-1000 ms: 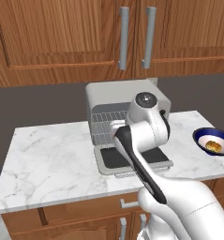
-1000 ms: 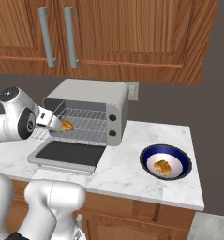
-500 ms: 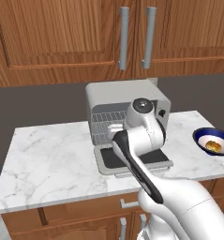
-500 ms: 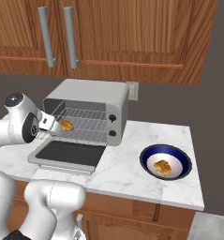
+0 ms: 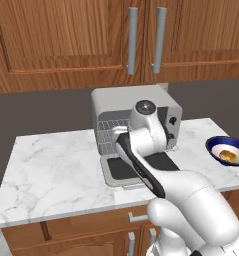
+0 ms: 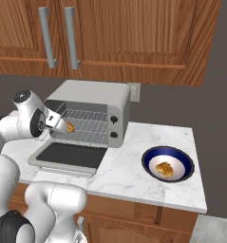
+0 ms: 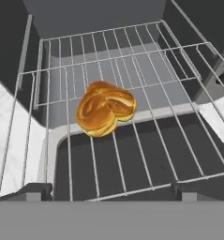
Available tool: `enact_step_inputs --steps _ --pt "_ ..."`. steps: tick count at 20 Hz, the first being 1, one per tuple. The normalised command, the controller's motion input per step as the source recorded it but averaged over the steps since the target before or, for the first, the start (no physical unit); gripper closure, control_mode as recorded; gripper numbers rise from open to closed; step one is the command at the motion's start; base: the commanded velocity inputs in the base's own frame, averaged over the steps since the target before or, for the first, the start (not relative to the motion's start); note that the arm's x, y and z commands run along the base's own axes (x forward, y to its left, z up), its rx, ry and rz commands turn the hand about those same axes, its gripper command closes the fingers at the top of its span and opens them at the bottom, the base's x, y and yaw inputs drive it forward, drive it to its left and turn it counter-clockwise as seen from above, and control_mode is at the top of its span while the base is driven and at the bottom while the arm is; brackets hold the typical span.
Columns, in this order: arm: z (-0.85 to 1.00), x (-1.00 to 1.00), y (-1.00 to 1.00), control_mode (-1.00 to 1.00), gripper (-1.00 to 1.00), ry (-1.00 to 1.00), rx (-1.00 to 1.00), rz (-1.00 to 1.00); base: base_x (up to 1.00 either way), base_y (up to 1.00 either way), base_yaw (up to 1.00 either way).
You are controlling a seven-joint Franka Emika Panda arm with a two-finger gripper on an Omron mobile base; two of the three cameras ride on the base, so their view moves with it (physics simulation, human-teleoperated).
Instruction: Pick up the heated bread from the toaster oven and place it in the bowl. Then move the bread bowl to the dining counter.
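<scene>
**Open fingers hovering at the toaster oven's rack, bread lying in front of them**

While the drop-down door [image 6: 67,155] is lying flat on the marble tabletop [image 6: 129,163], the white arm is reaching into the mouth of the toaster oven [image 6: 93,102]. The gripper [image 7: 111,190] is facing the wire rack [image 7: 132,93], and its 2 fingers [image 7: 33,191] are spread wide apart, grasping nothing. In the hand view, the heated bread [image 7: 105,108], a lumpy golden-orange piece, is sitting on the rack above the gap between the fingers, well back from the rack's front edge and apart from both tips. From the right base view, the bread is showing as a small orange lump just beside the hand, at the left end of the rack.

To the right of the oven, well apart from it, the bowl [image 6: 168,164] is resting on the tabletop, dark blue on its rim and white inside. A second golden bread piece [image 6: 165,169] is lying inside it. Wooden cabinets [image 5: 91,40] with 2 grey handles are hanging above the oven.
</scene>
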Motion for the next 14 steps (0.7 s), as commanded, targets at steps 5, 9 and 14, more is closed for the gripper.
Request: enact_step_inputs --steps 5,9,14 --pt "-0.17 0.34 0.00 -1.00 -1.00 0.10 0.00 -0.03 0.00 0.00 0.00" --pt "-0.08 0.24 0.02 -1.00 -1.00 0.04 0.00 -0.01 0.00 0.00 0.00" --pt "-0.27 0.07 0.07 -1.00 -1.00 0.02 0.00 -0.02 0.00 0.00 0.00"
